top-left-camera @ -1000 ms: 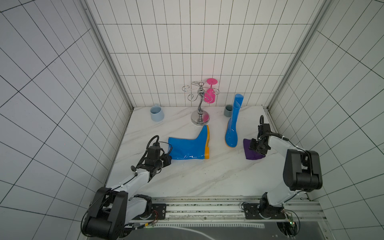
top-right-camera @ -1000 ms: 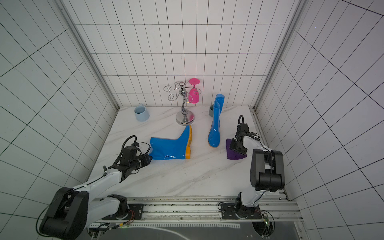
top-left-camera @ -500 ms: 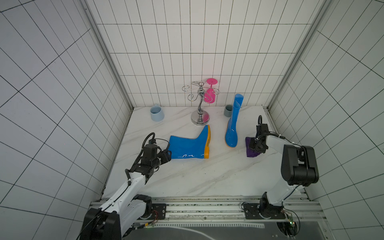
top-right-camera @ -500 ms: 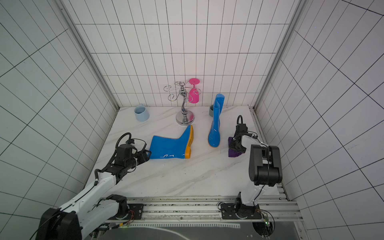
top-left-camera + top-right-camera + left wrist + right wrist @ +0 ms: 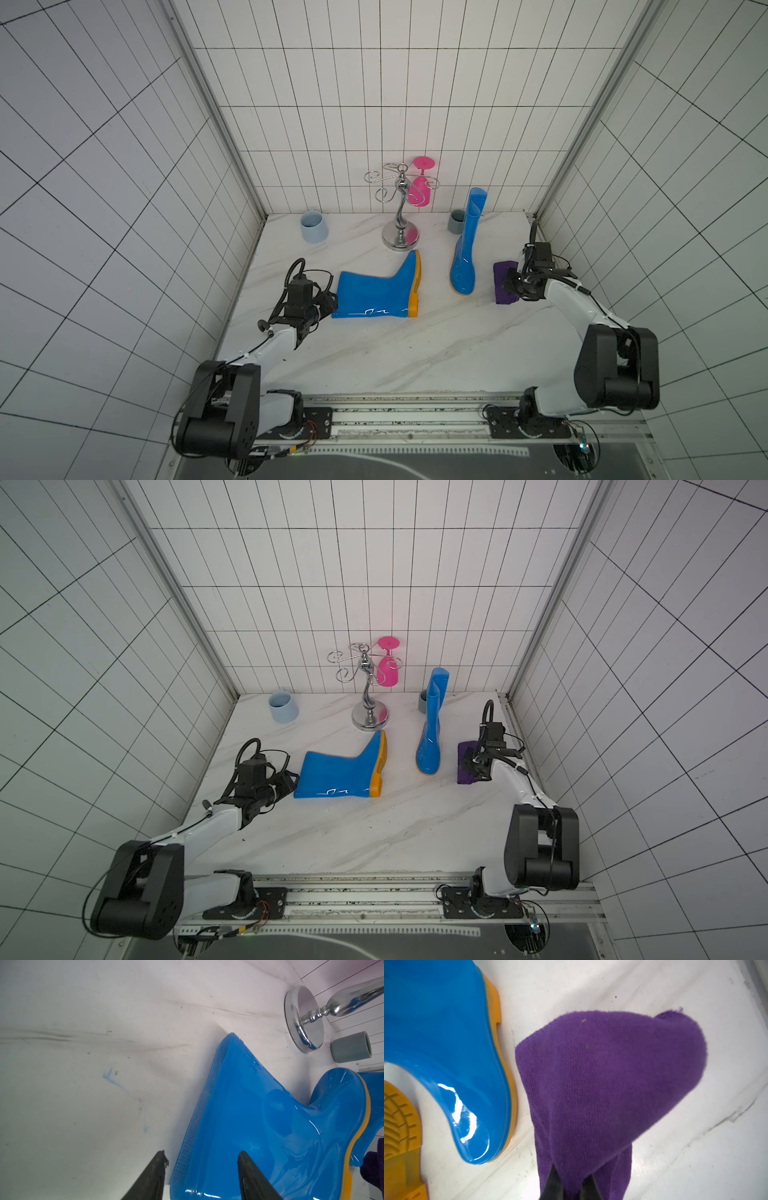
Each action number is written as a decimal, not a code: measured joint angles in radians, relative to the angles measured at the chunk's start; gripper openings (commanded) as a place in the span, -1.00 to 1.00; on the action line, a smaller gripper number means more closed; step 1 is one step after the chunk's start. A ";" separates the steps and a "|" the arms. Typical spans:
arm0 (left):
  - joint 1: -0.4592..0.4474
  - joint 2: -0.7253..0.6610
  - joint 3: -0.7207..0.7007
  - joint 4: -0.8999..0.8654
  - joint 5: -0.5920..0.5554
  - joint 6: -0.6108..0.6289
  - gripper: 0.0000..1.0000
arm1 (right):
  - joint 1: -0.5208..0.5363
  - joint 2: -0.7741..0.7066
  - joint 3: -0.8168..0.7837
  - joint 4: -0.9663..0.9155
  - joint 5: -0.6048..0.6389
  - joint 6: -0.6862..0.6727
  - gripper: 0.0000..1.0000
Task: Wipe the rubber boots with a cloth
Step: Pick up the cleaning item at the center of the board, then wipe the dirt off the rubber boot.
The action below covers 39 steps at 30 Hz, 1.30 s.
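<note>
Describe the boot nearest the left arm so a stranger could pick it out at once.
Find the chrome stand by the back wall. Just in front of its base lies a blue boot with an orange sole, its open top at the left hand. The other boot, nearer the cloth, stands upright; this one lies flat on its side.

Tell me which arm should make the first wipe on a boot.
Right. The right gripper is shut on the purple cloth, beside the upright boot and its toe. The left gripper, jaws open at the lying boot and its shaft rim, holds no cloth.
</note>
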 measured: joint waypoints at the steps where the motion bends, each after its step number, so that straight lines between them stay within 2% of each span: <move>1: 0.000 0.029 0.007 0.027 0.012 -0.005 -0.06 | 0.007 -0.014 0.000 -0.009 -0.006 -0.002 -1.00; 6: 0.002 0.127 0.063 0.106 0.046 -0.012 -0.17 | 0.077 -0.065 0.002 -0.051 -0.021 -0.008 -1.00; 10: 0.010 0.192 0.116 0.144 0.053 -0.012 -0.19 | 0.174 -0.079 0.021 -0.095 -0.021 -0.008 -1.00; 16: 0.030 0.283 0.167 0.149 0.076 -0.012 -0.26 | 0.330 -0.043 0.148 -0.153 -0.022 0.001 -1.00; 23: 0.040 0.377 0.185 0.158 0.129 -0.020 -0.50 | 0.491 0.086 0.382 -0.150 -0.037 0.010 -1.00; 27: 0.043 0.396 0.185 0.185 0.150 -0.024 -0.95 | 0.562 0.188 0.488 -0.150 -0.045 0.009 -1.00; 28: 0.047 0.404 0.186 0.196 0.157 -0.029 -1.00 | 0.576 0.217 0.512 -0.150 -0.046 0.009 -1.00; 39: 0.054 0.494 0.186 0.335 0.262 -0.074 -1.00 | 0.718 0.531 0.741 -0.169 -0.026 0.008 -1.00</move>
